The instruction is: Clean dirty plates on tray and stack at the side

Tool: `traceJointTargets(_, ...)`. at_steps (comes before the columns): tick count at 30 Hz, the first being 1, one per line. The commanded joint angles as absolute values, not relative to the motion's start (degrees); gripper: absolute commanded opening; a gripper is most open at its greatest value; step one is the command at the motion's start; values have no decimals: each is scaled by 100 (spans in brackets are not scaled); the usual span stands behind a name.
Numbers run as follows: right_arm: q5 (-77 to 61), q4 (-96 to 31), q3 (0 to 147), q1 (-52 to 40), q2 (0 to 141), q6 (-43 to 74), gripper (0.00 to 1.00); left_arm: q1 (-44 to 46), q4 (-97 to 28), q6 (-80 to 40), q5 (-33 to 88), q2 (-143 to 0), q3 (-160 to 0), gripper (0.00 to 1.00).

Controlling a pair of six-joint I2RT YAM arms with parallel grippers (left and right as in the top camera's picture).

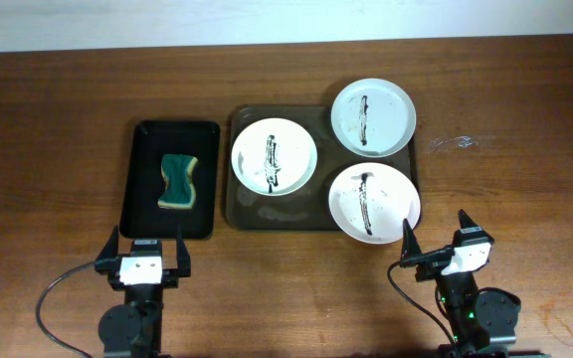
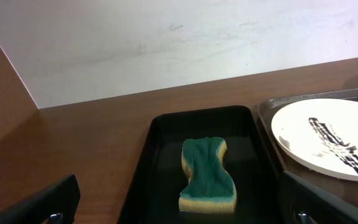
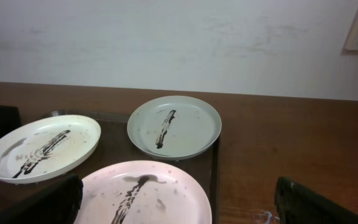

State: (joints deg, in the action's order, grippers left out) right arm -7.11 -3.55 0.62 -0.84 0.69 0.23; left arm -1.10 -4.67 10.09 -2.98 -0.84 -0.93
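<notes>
Three white plates, each with a dark streak, sit on the dark brown tray (image 1: 242, 214): one at the left (image 1: 274, 156), one at the back right (image 1: 372, 116), one at the front right (image 1: 373, 200). In the right wrist view they are the left plate (image 3: 42, 148), the far plate (image 3: 174, 126) and the near plate (image 3: 145, 193). My left gripper (image 1: 146, 255) is open and empty just in front of the black tray. My right gripper (image 1: 436, 239) is open and empty in front of the near plate. In the left wrist view the left plate (image 2: 328, 138) shows at the right.
A smaller black tray (image 1: 147, 214) lies left of the brown one and holds a green and yellow sponge (image 1: 178, 181), also in the left wrist view (image 2: 207, 174). A clear wet smear (image 1: 459, 143) marks the table to the right of the trays.
</notes>
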Motion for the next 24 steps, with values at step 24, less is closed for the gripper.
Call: traceJointTargets(24,-687,-388,32,-113,36,86,99,-130,-456,1076,-187,-30,-54,99)
